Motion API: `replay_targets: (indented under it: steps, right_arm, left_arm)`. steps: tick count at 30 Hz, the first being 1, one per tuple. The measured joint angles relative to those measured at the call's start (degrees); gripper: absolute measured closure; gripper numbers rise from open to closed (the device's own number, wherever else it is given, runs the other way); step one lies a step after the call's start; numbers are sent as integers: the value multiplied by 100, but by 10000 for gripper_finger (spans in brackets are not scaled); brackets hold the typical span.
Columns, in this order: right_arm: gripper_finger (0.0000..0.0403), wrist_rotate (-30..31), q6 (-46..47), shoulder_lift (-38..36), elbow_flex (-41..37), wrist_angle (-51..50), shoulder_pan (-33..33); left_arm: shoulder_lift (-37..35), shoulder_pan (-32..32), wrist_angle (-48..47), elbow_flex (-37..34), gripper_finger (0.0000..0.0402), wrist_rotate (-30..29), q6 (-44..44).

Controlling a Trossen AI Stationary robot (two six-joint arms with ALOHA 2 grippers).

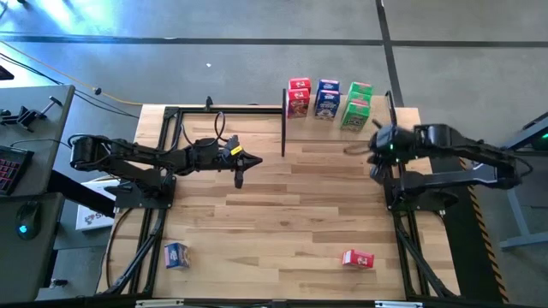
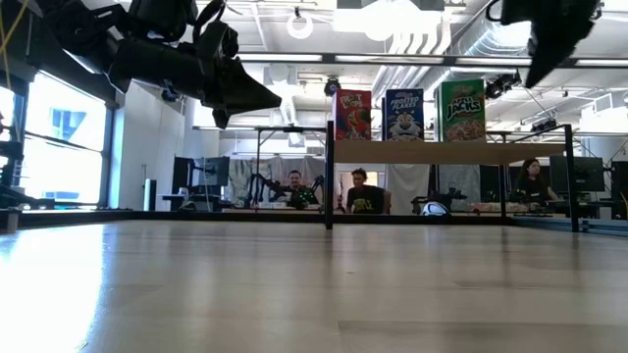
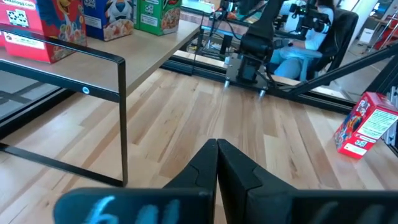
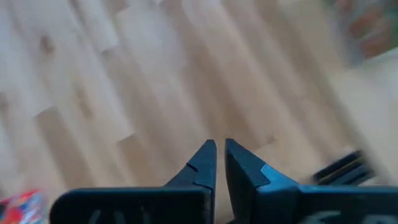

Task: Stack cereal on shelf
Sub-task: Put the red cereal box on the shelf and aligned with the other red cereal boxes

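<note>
Cereal boxes stand upright in three front-to-back rows on the shelf at the table's far edge: red, blue and green. In the low view they show as red, blue and green on the light board. A blue box lies near the near-left corner. A red box lies near the near edge, right of centre, also in the left wrist view. My left gripper hangs shut above the table's middle left. My right gripper hovers shut just near of the shelf's right end.
The shelf's thin black posts and frame stand beside my left gripper's far right. Black arm frames run along both table sides. Bare planks lie between the arms. People sit in the room behind the table.
</note>
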Motion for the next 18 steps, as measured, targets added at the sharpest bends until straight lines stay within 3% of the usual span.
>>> replay_targets:
  steps: [7,18]
  right_arm:
    - [348,7,2135,112,-315,-111,2119]
    - [251,244,4736,1107,-396,-11,4941]
  left_arm:
    - [42,0,9,0,401,-99,63]
    - [358,0,57,0,401,-466,194]
